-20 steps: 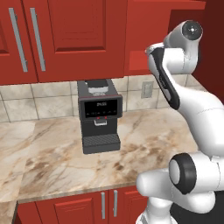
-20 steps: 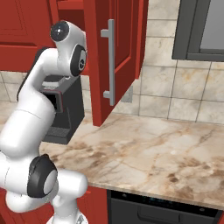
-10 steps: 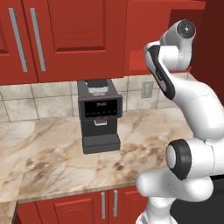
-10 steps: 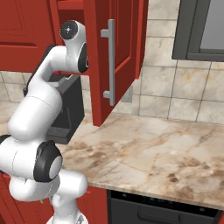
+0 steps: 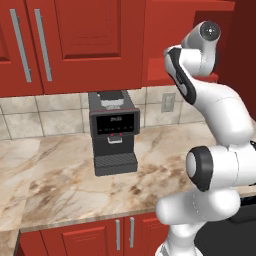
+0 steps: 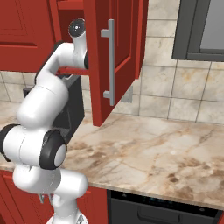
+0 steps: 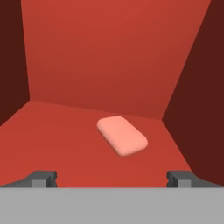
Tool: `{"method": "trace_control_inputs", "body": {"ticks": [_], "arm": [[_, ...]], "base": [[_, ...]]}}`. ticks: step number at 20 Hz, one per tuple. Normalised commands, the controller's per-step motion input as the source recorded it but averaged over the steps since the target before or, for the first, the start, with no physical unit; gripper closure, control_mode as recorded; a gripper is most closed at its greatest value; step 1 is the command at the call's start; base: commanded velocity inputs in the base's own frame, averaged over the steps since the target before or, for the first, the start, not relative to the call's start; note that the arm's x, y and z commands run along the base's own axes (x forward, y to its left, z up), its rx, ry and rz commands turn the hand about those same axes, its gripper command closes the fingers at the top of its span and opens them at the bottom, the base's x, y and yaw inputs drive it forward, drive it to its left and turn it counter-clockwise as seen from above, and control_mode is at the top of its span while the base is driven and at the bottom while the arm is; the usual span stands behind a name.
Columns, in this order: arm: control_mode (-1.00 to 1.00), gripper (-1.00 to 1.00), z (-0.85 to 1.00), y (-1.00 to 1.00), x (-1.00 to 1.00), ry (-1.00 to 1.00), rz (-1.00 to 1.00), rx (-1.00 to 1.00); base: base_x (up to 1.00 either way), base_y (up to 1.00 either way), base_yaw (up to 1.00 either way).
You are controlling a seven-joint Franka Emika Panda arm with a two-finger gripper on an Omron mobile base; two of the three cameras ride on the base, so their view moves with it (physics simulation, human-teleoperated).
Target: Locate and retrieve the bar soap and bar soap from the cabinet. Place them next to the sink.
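Spread wide, the pincer [image 7: 112,177] faces into the red cabinet [image 7: 113,57], its two dark fingertips [image 7: 43,178] far apart near the bottom of the hand view and nothing between them. A flat, rounded salmon-pink bar of soap [image 7: 122,135] lies on the cabinet shelf ahead of the tips, a little right of centre and touching neither. Its long axis runs diagonally, from the back left toward the front right of the shelf. The darker side walls close in on both sides, and nothing stands between the fingers and the soap.

From the left base view, the white arm [image 5: 210,100] reaches up at the right, its upper end in front of the open cabinet. A black coffee machine [image 5: 114,132] stands on the marble counter [image 5: 55,175] below closed red doors with silver handles.

From the right base view, the open cabinet door [image 6: 116,57] with its long silver bar handle [image 6: 110,61] hangs just right of the raised arm, screening the cabinet interior. Compared with a second earlier, the arm's upper joints stand higher and closer to the cabinet opening.
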Motion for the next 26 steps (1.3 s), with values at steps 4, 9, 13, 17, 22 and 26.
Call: {"method": "trace_control_inputs", "body": {"ticks": [4,9,13,17,22,26], "arm": [[-1.00,-1.00,-0.08,-0.11,0.18,0.01,0.00,0.00],[-1.00,-1.00,-0.22,-0.03,0.16,0.03,0.00,0.00],[-1.00,-1.00,-0.20,0.00,0.17,0.02,0.01,0.00],[-1.00,-1.00,0.00,0.00,0.29,0.00,0.03,0.00],[-1.00,-1.00,0.00,-0.03,0.28,0.00,0.03,0.00],[-1.00,-1.00,0.00,-0.12,0.20,0.00,0.00,0.00]], "base": [[0.00,0.00,0.00],[0.00,0.00,0.00],[0.00,0.00,0.00],[0.00,0.00,0.00],[0.00,0.00,0.00],[0.00,0.00,0.00]]}}
